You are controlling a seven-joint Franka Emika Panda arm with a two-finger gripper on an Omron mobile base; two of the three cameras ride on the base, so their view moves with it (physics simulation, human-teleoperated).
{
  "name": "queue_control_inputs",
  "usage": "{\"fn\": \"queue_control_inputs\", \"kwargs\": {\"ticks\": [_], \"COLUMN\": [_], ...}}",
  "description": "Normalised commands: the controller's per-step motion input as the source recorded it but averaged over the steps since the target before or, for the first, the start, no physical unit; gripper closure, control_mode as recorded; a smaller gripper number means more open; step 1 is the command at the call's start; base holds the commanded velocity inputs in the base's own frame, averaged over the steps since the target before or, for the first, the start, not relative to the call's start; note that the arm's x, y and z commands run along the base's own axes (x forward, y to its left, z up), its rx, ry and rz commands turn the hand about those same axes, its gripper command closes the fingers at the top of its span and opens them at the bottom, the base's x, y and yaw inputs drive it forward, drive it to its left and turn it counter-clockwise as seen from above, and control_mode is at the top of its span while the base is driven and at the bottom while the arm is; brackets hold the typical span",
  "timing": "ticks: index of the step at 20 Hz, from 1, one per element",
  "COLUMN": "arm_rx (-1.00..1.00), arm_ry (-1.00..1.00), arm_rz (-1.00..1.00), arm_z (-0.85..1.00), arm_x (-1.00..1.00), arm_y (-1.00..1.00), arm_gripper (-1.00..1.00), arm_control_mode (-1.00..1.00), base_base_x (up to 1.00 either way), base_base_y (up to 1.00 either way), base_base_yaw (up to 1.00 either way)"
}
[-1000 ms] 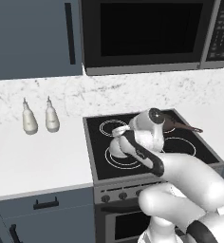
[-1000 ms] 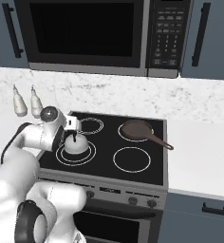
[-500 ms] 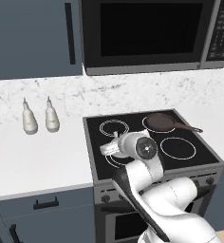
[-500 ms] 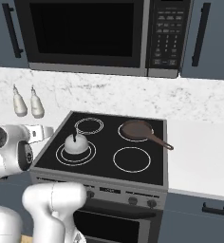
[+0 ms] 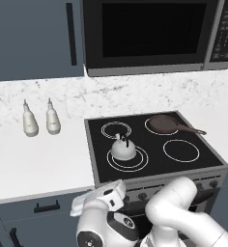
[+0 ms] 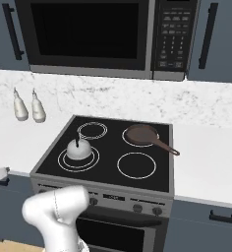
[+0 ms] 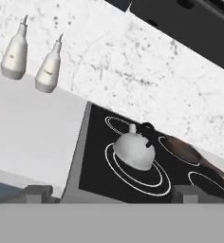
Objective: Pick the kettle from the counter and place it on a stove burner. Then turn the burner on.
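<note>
The bench (image 5: 34,164), plain white, is seen running either side of a black cooktop (image 5: 203,157) beneath a dark microwave (image 5: 149,34). The arm is folded low in front of the oven, its hand at the bench's front edge to the left of the cooktop; the jaws (image 7: 111,193) are shown as two grey tips at the bottom of the hand view, standing well apart with nothing held between them.

The kettle (image 5: 122,148) is found upright on the burner (image 5: 128,158), the widest ring pair at the cooktop's front left, sitting a little off its centre toward the back left. The placing step is judged done; the burner is not yet seen to be lit.

From the jaws, the kettle lies ahead and a little below, past the cooktop's front edge. The knobs (image 6: 137,208) are set along the oven's front panel, and the coming move is judged to turn on them; which knob serves this burner cannot be told.

The kettle is squat, with no long axis of its own. Its thin black handle (image 7: 146,127) is seen standing at the back, and its spout appears turned toward the back left, though this is too small to be sure.

A brown pan (image 5: 165,124) is shown on the back right ring, and two cream bottles (image 5: 38,118) stand on the bench to the left.
</note>
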Motion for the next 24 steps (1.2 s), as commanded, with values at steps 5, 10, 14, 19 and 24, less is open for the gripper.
{"fn": "queue_control_inputs", "kwargs": {"ticks": [5,10,14,19,24], "arm_rx": [0.27,0.20,0.09,0.00,0.00], "arm_ry": [-0.39,-0.22,-0.11,-0.09,-0.07], "arm_rz": [-0.04,0.00,0.00,0.00,0.00], "arm_z": [-0.77,-0.36,-0.31,-0.33,-0.57], "arm_x": [-0.46,0.11,0.23,0.23,0.05], "arm_y": [-0.12,-0.37,-0.21,0.03,0.05], "arm_gripper": [-1.00,-1.00,-1.00,-1.00,-1.00], "arm_control_mode": [-1.00,-1.00,-1.00,-1.00,-1.00], "base_base_x": [0.00,0.00,0.00,0.00,0.00], "base_base_y": [0.00,0.00,0.00,0.00,0.00], "base_base_yaw": [0.00,0.00,0.00,0.00,0.00]}}
